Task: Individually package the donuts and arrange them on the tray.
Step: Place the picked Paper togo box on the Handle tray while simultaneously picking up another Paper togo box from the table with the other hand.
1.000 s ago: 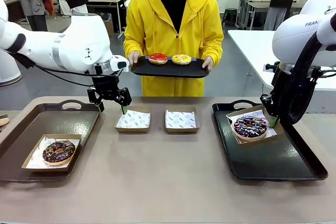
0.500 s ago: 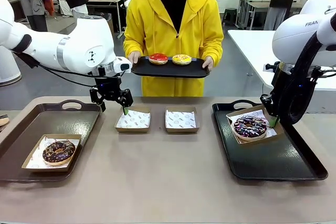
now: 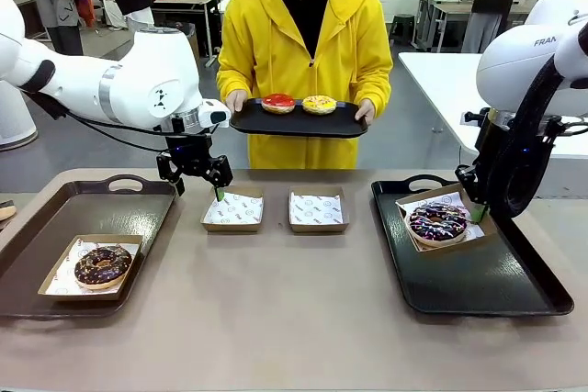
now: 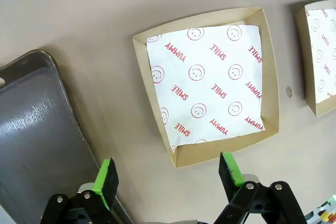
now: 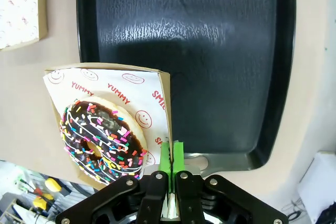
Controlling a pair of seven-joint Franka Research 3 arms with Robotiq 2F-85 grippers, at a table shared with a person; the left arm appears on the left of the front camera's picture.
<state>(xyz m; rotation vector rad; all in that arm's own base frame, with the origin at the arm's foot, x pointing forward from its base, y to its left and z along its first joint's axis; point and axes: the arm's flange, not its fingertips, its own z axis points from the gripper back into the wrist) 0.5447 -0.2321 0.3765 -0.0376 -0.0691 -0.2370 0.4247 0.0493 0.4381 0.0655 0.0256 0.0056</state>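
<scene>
A chocolate-iced donut (image 3: 102, 265) lies in a paper-lined box on the left tray (image 3: 55, 218). My left gripper (image 3: 197, 191) (image 4: 168, 176) hangs open over the near edge of an empty lined box (image 3: 232, 209) (image 4: 210, 85), nothing between its fingers. My right gripper (image 3: 476, 211) (image 5: 171, 157) is shut on the wall of a box (image 5: 164, 98) with the dark sprinkled donut (image 3: 438, 221) (image 5: 100, 137), held tilted over the right black tray (image 3: 487, 286) (image 5: 220, 51). The person holds a small black tray (image 3: 299, 122) with the red-iced donut (image 3: 278, 103) and the yellow-iced donut (image 3: 319, 104).
A second empty lined box (image 3: 316, 209) (image 4: 323, 51) sits mid-table beside the first. The left tray's rim (image 4: 37, 129) lies close to my left fingers. The person in a yellow hoodie stands at the far edge. The near table surface is bare.
My left gripper shifted slightly right toward the empty box, then stopped. The right arm and its box stayed put.
</scene>
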